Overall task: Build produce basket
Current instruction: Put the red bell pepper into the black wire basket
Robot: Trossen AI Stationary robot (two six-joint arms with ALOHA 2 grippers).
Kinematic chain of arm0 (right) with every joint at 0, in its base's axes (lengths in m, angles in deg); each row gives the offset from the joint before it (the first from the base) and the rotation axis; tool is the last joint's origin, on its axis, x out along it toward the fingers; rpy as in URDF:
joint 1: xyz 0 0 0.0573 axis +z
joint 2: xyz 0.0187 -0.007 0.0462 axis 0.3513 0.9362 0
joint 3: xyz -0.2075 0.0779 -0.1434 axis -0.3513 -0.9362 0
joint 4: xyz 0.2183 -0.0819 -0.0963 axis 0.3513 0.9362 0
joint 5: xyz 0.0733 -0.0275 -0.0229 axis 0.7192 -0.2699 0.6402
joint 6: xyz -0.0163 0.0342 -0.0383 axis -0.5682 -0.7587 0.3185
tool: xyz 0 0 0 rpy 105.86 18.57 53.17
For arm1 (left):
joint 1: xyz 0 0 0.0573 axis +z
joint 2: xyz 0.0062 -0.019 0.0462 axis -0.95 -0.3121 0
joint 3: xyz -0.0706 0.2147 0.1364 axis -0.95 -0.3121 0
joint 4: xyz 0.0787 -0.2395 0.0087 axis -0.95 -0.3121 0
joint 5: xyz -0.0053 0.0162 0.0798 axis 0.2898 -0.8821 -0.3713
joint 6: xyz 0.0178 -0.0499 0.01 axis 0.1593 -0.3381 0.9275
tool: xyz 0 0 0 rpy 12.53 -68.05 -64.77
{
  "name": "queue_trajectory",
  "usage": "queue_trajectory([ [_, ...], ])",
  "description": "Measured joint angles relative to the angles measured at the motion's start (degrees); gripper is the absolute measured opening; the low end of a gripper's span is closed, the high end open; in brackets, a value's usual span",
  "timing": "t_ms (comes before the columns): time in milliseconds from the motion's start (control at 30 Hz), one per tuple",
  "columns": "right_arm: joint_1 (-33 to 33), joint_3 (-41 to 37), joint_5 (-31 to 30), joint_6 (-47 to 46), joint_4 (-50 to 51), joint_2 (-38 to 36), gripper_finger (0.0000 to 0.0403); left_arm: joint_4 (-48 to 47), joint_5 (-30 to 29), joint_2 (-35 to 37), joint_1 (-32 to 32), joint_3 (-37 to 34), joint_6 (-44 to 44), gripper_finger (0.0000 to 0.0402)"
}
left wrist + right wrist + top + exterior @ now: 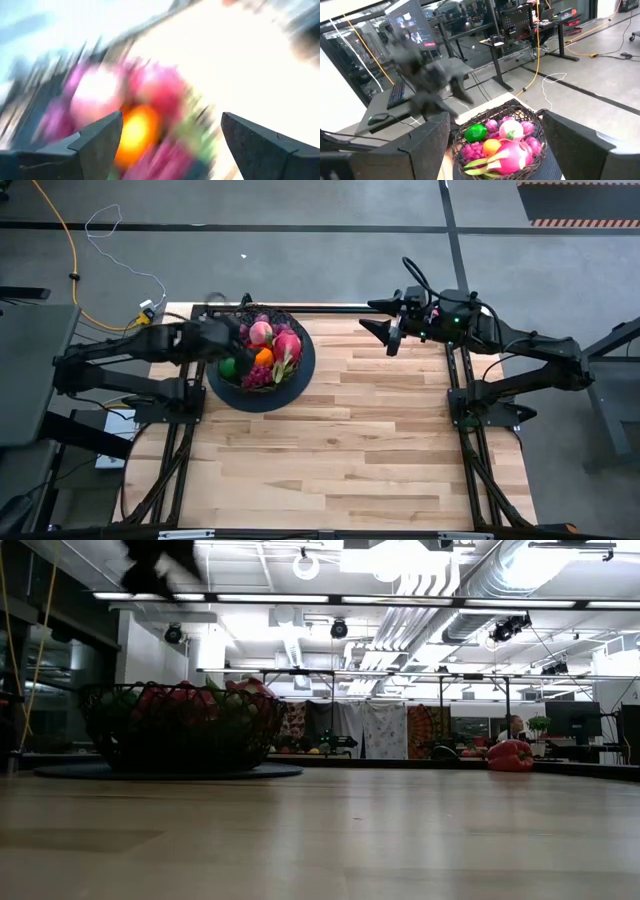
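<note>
Bare wooden table (380,440) fronts the fruit-filled basket (262,352). Left gripper (232,340) hovers over its rim, fingers spread, empty. Right gripper (385,332) waits apart, likewise open.

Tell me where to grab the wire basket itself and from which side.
Grip the basket by its upper wire rim, coming straight down from above. The mesh wall flares outward and fruit fills the middle, so only the rim gives thin wire to close on. The side facing the open table looks clearest; the left claw crowds the other.

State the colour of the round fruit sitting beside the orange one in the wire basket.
Bright green: the round green fruit sits beside the orange fruit in the black wire-mesh basket, clearest in the right wrist view.
</note>
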Motion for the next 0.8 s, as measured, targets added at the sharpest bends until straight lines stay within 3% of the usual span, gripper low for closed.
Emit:
queue_trajectory([
  [167, 0.00, 0.00, 0.13, -0.06, 0.02, -0.02, 0.0307, 30.42, 6.18, 4.78, -0.62, 0.37, 14.72, 0.0327],
  [233, 0.00, 0.00, 0.13, -0.05, 0.02, -0.02, 0.0307, 38.00, 10.22, 5.71, -0.40, -0.37, 17.38, 0.0327],
  [500, 0.00, 0.00, 0.11, 0.09, 0.02, -0.02, 0.0307, 44.13, 18.91, 6.25, 0.49, -3.01, 17.72, 0.0327],
  [800, 0.00, 0.00, 0.09, -1.37, 0.02, -0.04, 0.0307, 68.40, 20.99, 9.38, 0.52, -16.94, 9.98, 0.0327],
])
